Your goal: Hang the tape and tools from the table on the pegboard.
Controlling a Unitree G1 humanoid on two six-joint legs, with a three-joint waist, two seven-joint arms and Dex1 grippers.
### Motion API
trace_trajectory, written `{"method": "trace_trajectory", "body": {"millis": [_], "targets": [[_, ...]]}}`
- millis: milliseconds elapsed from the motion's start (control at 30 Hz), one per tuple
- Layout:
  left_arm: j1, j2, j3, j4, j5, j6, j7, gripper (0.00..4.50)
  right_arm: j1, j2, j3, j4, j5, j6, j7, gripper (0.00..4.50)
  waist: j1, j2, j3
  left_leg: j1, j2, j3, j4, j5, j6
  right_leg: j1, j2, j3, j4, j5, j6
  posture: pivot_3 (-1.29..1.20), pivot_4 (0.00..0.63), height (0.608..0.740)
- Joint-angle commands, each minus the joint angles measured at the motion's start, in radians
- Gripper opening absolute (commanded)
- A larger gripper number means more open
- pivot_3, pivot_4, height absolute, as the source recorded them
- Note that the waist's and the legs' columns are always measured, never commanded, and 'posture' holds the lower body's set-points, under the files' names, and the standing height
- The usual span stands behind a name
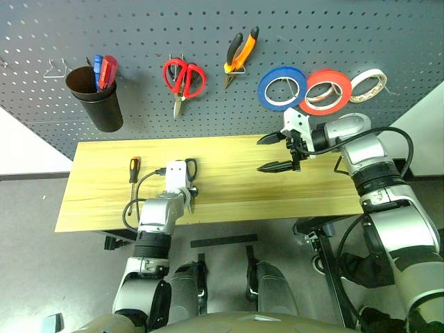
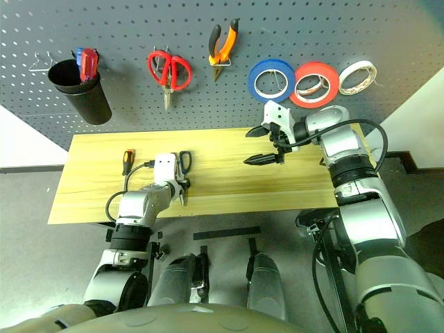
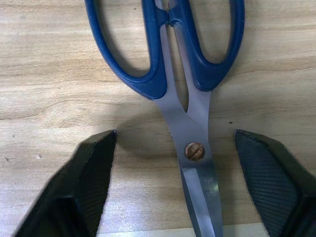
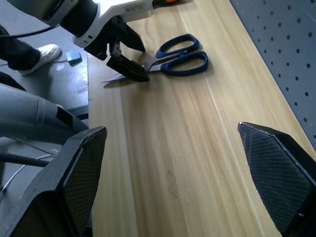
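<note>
The dark blue-handled scissors (image 3: 183, 98) lie flat on the light wooden table (image 1: 236, 187) near its front edge. My left gripper (image 3: 174, 133) is open, one finger on each side of the blades at the pivot screw, touching neither. The screwdriver (image 1: 134, 168) lies further left on the table. On the grey pegboard (image 1: 139, 28) hang the orange-handled pliers (image 1: 239, 52) and the blue tape (image 1: 282, 88). My right gripper (image 1: 267, 153) is open and empty, held above the table's right part just below the blue tape.
A black cup (image 1: 97, 100) holding red and blue handles hangs at the pegboard's left, with a bare wire hook (image 1: 55, 69) beside it. Red-handled scissors (image 1: 184, 78), a red tape roll (image 1: 327, 91) and a white roll (image 1: 368, 84) also hang there.
</note>
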Motion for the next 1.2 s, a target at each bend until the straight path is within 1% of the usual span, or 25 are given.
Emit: {"method": "trace_trajectory", "body": {"millis": [33, 267, 367, 533, 667, 733, 767, 800, 900, 1067, 1200], "targets": [[0.018, -0.015, 0.027, 0.043, -0.013, 0.049, -0.001, 2.71, -0.028, 0.004, -0.051, -0.009, 0.035, 0.028, 0.004, 4.5, -0.006, 0.0, 0.0, 0.0, 0.0, 0.0, 0.0, 0.0, 0.0, 0.0, 0.0, 0.0, 0.0, 0.0, 0.0, -0.06, 0.309, 0.74], [-0.017, 0.028, 0.012, 0.111, 0.006, 0.042, -0.036, 0.63, -0.028, 0.021, -0.078, -0.007, 0.041, 0.031, -0.027, 4.5, -0.01, 0.0, 0.0, 0.004, 0.0, 0.0, 0.0, 0.0, 0.0, 0.004, -0.001, 0.0, 0.0, 0.0, 0.0, -0.08, 0.286, 0.74], [-0.022, 0.041, 0.008, 0.115, 0.01, 0.038, -0.047, 0.61, -0.026, 0.023, -0.089, -0.004, 0.046, 0.031, -0.039, 4.5, -0.01, 0.0, 0.0, 0.004, 0.0, 0.0, 0.0, 0.0, 0.0, 0.004, -0.001, 0.0, 0.0, 0.0, 0.0, -0.08, 0.279, 0.74], [-0.005, 0.074, -0.001, 0.069, 0.009, 0.029, -0.08, 0.61, -0.02, 0.028, -0.104, 0.0, 0.048, 0.024, -0.052, 4.5, -0.014, 0.001, -0.001, 0.004, 0.0, 0.0, 0.0, 0.0, 0.0, 0.004, -0.001, -0.001, 0.0, 0.0, 0.0, -0.07, 0.254, 0.74], [0.088, 0.156, -0.072, -0.142, -0.042, 0.009, -0.251, 0.61, -0.016, 0.02, -0.117, -0.025, 0.061, 0.029, -0.046, 4.5, -0.02, 0.001, -0.001, 0.003, 0.0, 0.0, 0.0, 0.0, 0.0, 0.004, -0.001, -0.001, 0.0, 0.0, 0.0, -0.06, 0.23, 0.74], [0.149, 0.196, -0.077, -0.264, -0.08, -0.067, -0.343, 0.61, -0.012, 0.013, -0.129, -0.05, 0.079, 0.044, -0.034, 4.5, -0.019, 0.001, -0.001, 0.001, 0.0, 0.001, -0.001, 0.0, 0.0, 0.001, 0.0, -0.001, 0.0, 0.0, 0.0, -0.05, 0.216, 0.74], [0.183, 0.224, -0.085, -0.316, -0.088, -0.133, -0.394, 0.61, -0.009, 0.009, -0.138, -0.065, 0.092, 0.057, -0.026, 4.5, -0.018, 0.001, -0.001, 0.0, 0.0, 0.001, -0.001, 0.0, -0.001, -0.001, 0.0, -0.001, 0.0, 0.0, 0.0, -0.05, 0.208, 0.74], [0.214, 0.249, -0.092, -0.358, -0.095, -0.198, -0.444, 0.61, -0.006, 0.005, -0.146, -0.08, 0.103, 0.069, -0.019, 4.5, -0.017, 0.001, -0.001, -0.001, 0.0, 0.001, -0.001, 0.0, -0.001, -0.001, 0.0, -0.001, 0.0, 0.0, 0.0, -0.04, 0.204, 0.74], [0.305, 0.331, -0.091, -0.476, -0.136, -0.313, -0.585, 0.61, 0.005, -0.005, -0.169, -0.125, 0.132, 0.1, -0.018, 4.5, -0.014, 0.001, -0.001, -0.002, 0.0, 0.001, -0.001, 0.0, -0.001, -0.002, 0.0, -0.001, 0.0, 0.0, 0.0, -0.04, 0.189, 0.74], [0.399, 0.358, -0.013, -0.585, -0.256, -0.534, -0.759, 0.61, 0.039, -0.029, -0.213, -0.227, 0.192, 0.172, -0.008, 4.5, -0.009, 0.001, -0.005, -0.003, 0.0, 0.001, 0.0, 0.0, -0.001, -0.002, -0.001, -0.001, -0.002, 0.0, 0.0, -0.02, 0.157, 0.74], [0.434, 0.39, 0.045, -0.621, -0.354, -0.627, -0.881, 0.61, 0.058, -0.041, -0.234, -0.294, 0.221, 0.202, -0.024, 4.5, -0.01, 0.002, -0.012, -0.005, 0.0, 0.003, 0.0, 0.0, -0.001, -0.004, 0.0, -0.001, -0.001, 0.0, 0.0, -0.01, 0.131, 0.74]]}}
